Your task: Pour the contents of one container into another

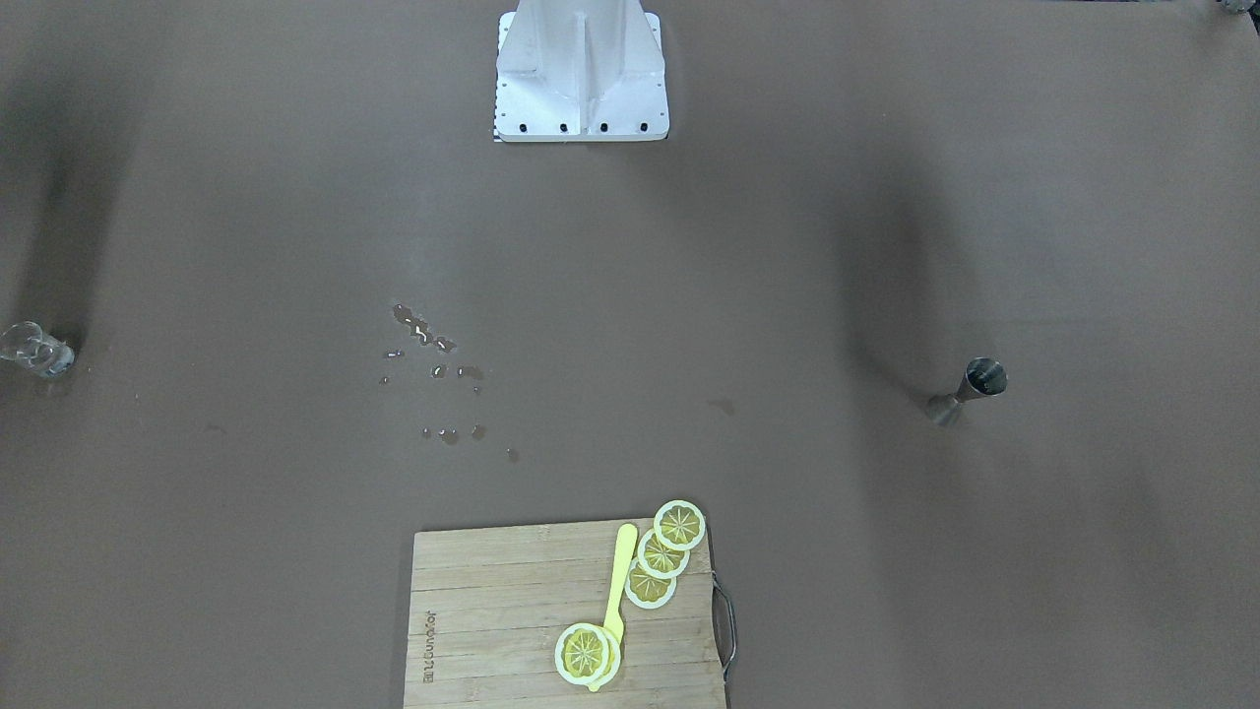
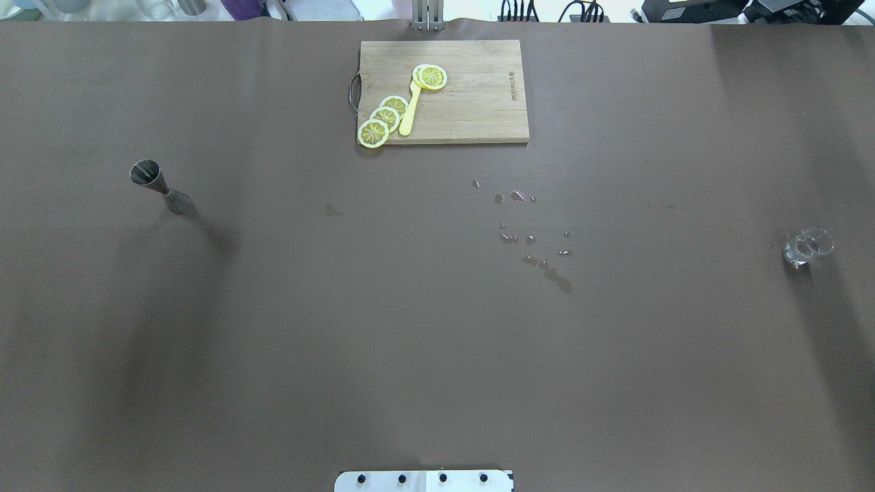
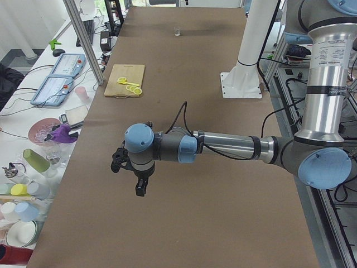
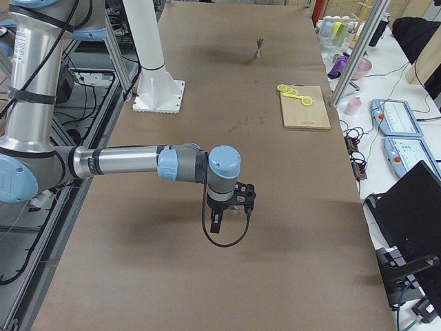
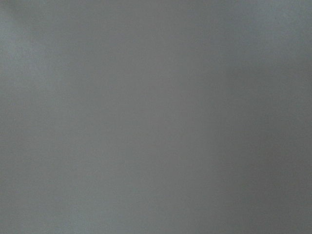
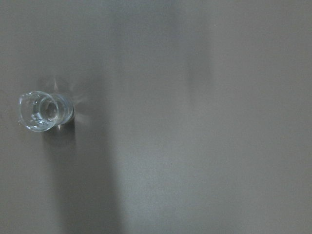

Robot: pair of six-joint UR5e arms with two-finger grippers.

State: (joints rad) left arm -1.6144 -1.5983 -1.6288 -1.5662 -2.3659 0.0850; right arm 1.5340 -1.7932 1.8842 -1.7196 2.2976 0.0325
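Nearest the left-end camera, the left gripper point(image 3: 129, 170) hangs above the brown table point(image 3: 212, 234), as does the right gripper point(image 4: 231, 200) at the other end; whether either is wide or narrow, I cannot tell. The steel jigger point(image 2: 158, 184) stands upright on the robot's left, the small clear glass point(image 2: 806, 246) well apart on its right. Both look light and narrow-footed, so an off-centre grasp would likely topple one, and the long carry between them invites slopping. Liquid droplets point(image 2: 533, 239) on the table suggest so small a mouth is easily missed.
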